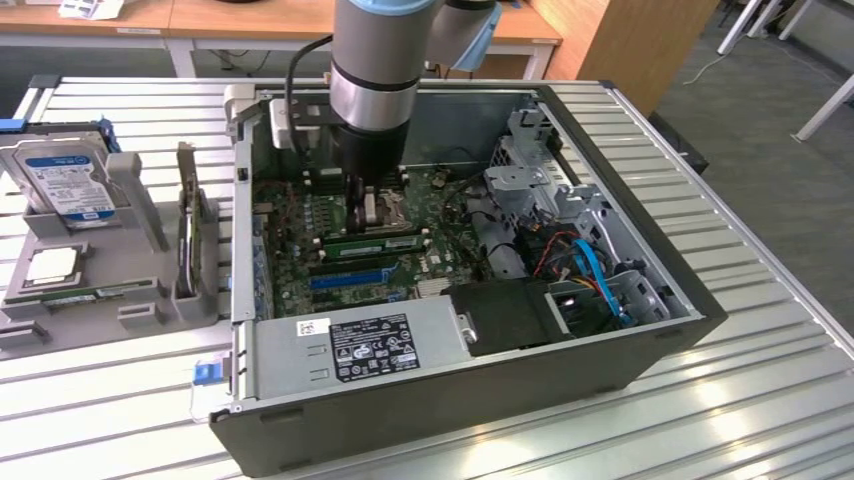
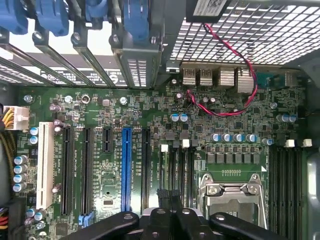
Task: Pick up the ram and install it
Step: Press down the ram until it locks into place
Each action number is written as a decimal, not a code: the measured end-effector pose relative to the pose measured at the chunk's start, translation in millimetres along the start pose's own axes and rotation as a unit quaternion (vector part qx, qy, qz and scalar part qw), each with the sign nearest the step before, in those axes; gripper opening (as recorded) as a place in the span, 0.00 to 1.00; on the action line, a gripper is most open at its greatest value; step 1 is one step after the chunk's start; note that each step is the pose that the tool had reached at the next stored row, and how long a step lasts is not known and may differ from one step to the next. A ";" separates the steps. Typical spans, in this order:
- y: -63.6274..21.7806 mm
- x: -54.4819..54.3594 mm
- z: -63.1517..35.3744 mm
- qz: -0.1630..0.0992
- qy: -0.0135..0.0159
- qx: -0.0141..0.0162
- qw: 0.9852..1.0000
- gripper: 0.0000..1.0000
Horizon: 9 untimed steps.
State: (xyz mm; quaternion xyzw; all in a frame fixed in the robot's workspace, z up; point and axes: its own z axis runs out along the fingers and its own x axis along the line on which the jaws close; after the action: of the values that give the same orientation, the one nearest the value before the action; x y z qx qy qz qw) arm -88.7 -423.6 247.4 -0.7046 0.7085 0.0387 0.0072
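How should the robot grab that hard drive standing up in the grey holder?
Probably by its top end, coming down from above. The hard drive stands nearly upright, leaning back a little, with its lower end tucked into the grey holder. Only the top is free, and it is thin enough there to pinch front to back.

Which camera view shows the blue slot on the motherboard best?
The wrist view: the blue slot runs unobstructed along its full length among the black slots. In the exterior view the blue slot is a small strip, seen at an angle below a green memory stick.
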 end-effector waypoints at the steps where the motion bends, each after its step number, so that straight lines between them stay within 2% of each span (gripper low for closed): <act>1: 0.0 0.0 -0.9 0.000 0.000 0.000 1.000 0.10; 9: 0.5 -0.7 -10.8 0.000 0.001 0.000 1.000 0.10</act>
State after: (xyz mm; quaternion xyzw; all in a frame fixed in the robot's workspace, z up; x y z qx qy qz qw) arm -88.7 -423.6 258.2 -0.7046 0.7086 0.0380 0.0065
